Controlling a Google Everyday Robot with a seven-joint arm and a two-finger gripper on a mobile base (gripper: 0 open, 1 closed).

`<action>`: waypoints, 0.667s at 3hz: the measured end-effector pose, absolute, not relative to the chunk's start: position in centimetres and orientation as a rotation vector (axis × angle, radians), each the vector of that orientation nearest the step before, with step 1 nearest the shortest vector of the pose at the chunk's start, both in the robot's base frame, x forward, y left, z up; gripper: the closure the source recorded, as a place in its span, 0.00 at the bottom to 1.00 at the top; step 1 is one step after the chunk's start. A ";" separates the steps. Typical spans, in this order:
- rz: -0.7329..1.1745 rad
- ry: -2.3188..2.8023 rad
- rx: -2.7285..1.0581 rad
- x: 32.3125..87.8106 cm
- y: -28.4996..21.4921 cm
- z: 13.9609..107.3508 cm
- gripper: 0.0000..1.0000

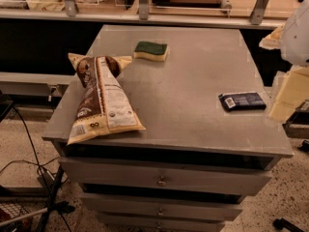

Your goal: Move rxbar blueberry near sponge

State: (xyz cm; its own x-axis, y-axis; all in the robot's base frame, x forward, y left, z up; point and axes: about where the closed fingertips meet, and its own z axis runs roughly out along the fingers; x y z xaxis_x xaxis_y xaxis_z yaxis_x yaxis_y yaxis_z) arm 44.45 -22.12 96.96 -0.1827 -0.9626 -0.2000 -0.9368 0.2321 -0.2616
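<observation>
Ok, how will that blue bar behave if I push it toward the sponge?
The blue bar lies flat, so it will probably slide, not roll or tip. Its smooth wrapper may slip in a pinch. It looks thin, likely light. The hand hangs just right of it.

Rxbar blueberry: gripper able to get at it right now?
Likely yes. The gripper hangs at the edge of the table, close beside the rxbar blueberry, which lies flat with nothing on it or between them.

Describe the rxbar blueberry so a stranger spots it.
On the grey cabinet top, look right, beside the pale end effector. The rxbar blueberry is the flat navy bar with a white label, not the green-topped sponge or big snack bag.
</observation>
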 end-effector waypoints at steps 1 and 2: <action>-0.115 2.131 -1.845 45.7 -23.7 95.1 0.00; -0.075 2.064 -1.963 47.4 -24.7 92.2 0.00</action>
